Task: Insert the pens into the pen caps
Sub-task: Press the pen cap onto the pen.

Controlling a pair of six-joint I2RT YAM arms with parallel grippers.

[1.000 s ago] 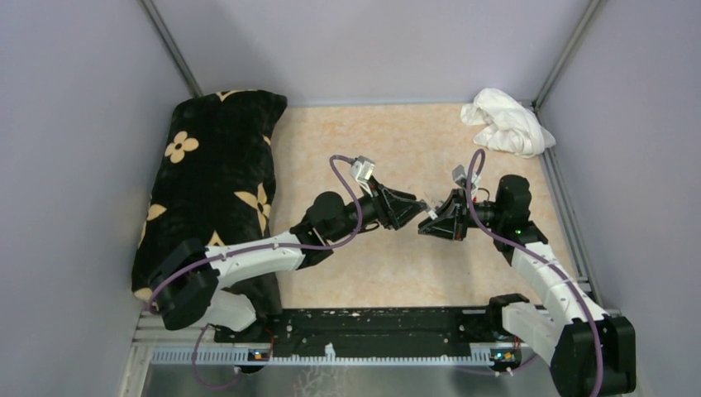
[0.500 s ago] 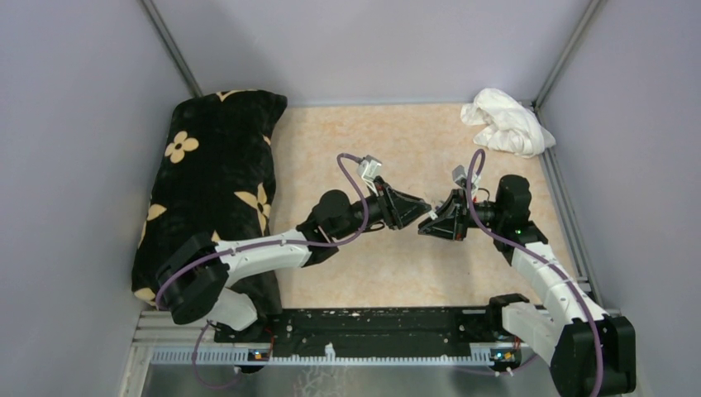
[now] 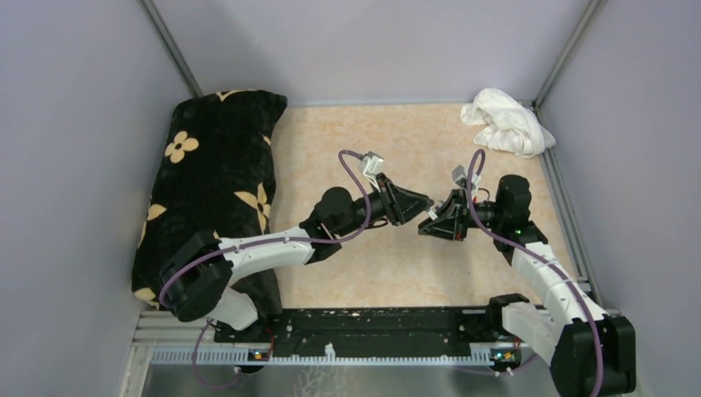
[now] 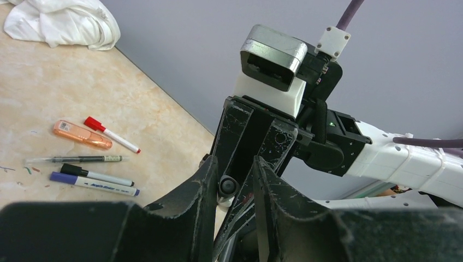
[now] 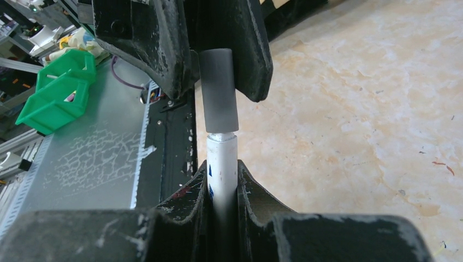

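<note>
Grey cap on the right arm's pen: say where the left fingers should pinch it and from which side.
Pinch the grey cap across its round mid-body, coming end-on from its free end, opposite the right gripper. It's a short tube in line with the white pen, whose barrel that gripper clamps.

Gry cap [image 5: 218, 90] on wht pen [image 5: 222, 164] tip; other pens [image 4: 94, 184] lie capped, grouped.

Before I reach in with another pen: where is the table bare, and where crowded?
Bare: the far strip of table between the cushion and the white cloth, and the near patch before the base rail. Crowded: mid-table, where left gripper meets right gripper, and by the right arm, where pens lie.
</note>
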